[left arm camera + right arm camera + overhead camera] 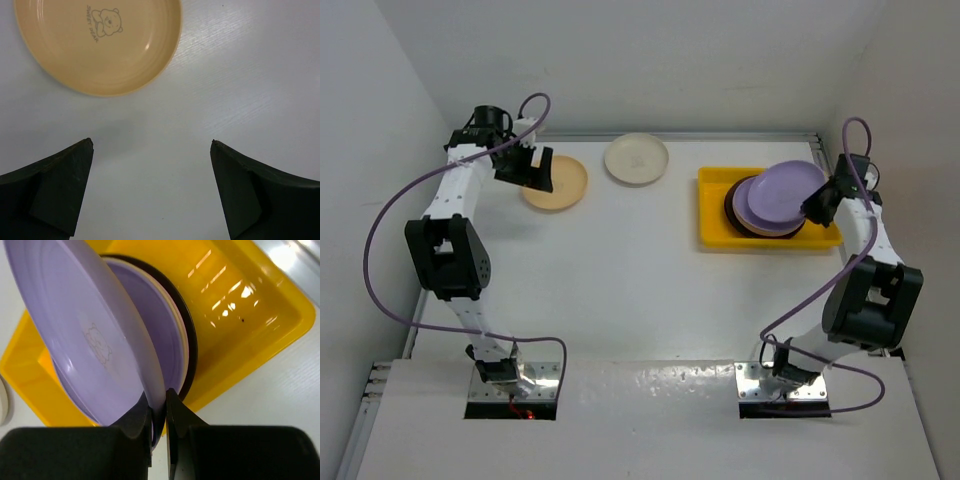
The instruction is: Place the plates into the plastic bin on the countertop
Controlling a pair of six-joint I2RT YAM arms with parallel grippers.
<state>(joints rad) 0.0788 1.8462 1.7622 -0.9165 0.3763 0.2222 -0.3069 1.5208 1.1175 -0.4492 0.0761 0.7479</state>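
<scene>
Right, eyes on the lavender plate: it's tilted steeply over the yellow plastic bin, its raised side towards the right arm. The right gripper has its two fingers pinched tight on that plate's rim, with only the thickness of the rim between them. The wrist view shows a faint bear outline printed in the plate's well.

Underneath it, inside the bin, sits a stack. A second lavender plate lies on top, a pale edge shows just beneath it, and a dark-rimmed plate is under those. The stack fills the left and middle part of the bin in the overhead view, and the right part shows bare yellow floor. The bin itself sits on the white countertop, back right, close to the wall.

Over to the far side now. A cream plate rests flat at the back centre, well apart from the bin. Further left, a peach plate lies flat too, with a little bear printed in it. The left gripper hangs just beside that plate with its fingers spread wide and nothing between them but bare countertop.
</scene>
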